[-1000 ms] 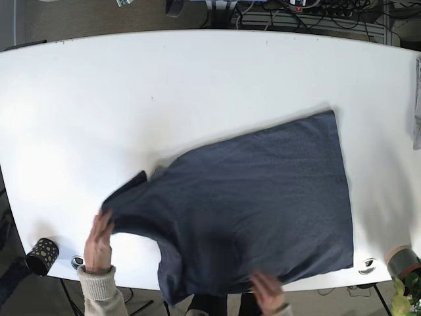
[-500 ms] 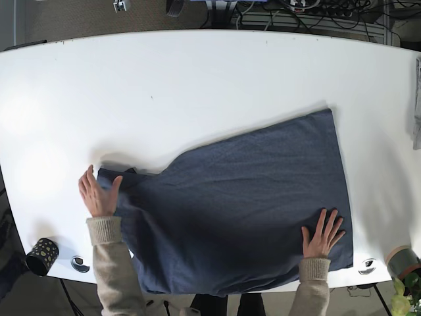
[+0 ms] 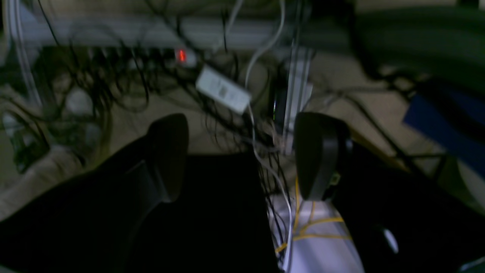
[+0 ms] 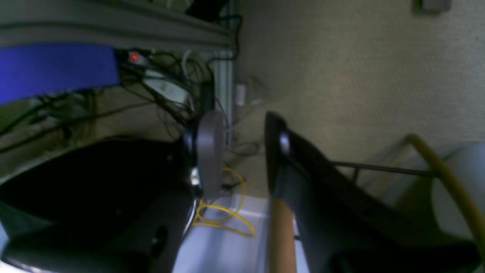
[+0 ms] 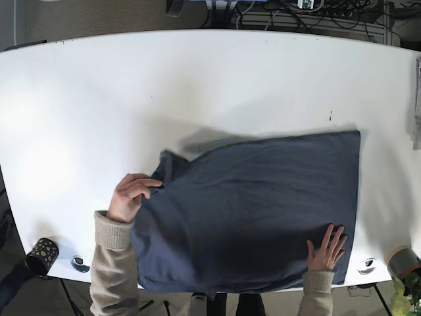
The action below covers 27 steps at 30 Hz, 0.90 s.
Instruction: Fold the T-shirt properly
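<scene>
Base view is showing someone's hands (image 5: 135, 196) laying out the T-shirt (image 5: 256, 210); I'm risking a collision if I'm advancing now. Both wrist views, though blurry, are showing my left gripper (image 3: 242, 155) partly open and right gripper (image 4: 238, 151) nearly shut, probably empty.

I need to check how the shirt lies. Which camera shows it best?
The base view: the whole dark blue T-shirt lies on the white table, with a person's hands on it. Both wrist views face cables and floor and show no shirt.
</scene>
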{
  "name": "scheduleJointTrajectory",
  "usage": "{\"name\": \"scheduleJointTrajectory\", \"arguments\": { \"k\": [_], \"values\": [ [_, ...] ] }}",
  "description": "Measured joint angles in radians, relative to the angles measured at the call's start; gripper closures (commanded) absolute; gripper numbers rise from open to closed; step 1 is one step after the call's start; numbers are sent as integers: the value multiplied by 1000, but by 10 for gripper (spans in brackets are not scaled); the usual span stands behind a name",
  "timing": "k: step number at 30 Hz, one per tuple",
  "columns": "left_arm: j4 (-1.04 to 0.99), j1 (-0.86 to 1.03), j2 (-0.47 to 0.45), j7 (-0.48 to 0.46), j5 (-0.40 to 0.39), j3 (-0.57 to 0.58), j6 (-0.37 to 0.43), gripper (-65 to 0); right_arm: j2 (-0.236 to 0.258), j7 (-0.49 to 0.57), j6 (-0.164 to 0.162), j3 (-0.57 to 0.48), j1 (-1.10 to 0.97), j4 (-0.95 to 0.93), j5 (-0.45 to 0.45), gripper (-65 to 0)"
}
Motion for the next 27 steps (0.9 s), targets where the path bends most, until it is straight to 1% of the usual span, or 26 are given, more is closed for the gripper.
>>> {"name": "scheduleJointTrajectory", "arguments": {
  "k": [2, 4, 7, 12, 14, 16, 20, 21, 23, 27],
  "values": [
    [61, 30, 2, -10, 0, 0, 0, -396, 16, 3, 5, -2, -45, 50, 24, -166],
    [126, 67, 6, -10, 0, 0, 0, -396, 28, 7, -1, -1, -88, 97, 45, -166],
    [208, 120, 8, 0, 0, 3, 0, -396, 41, 2, 0, 2, -151, 165, 61, -166],
    [345, 203, 8, 6, 0, 3, -1, -396, 38, 0, 3, 0, -250, 285, 94, -166],
    [401, 234, 8, 3, 0, 5, 0, -396, 35, -2, 0, 0, -283, 328, 107, -166],
    [455, 262, 6, 4, 0, 23, 3, -396, 36, -2, 0, 2, -320, 375, 117, -166],
    [552, 307, 11, 4, -1, 39, -2, -396, 28, 1, 5, 75, -393, 480, 144, -166],
    [574, 317, 11, 6, -7, 40, -8, -396, 28, -2, -2, 95, -407, 504, 153, -166],
    [617, 333, 10, 10, -27, 38, -3, -396, 31, -7, -2, 121, -430, 543, 150, -166],
    [726, 374, -7, 11, -152, 39, -1, -396, 29, -5, 6, 176, -465, 645, 154, -166]
  ]
}}
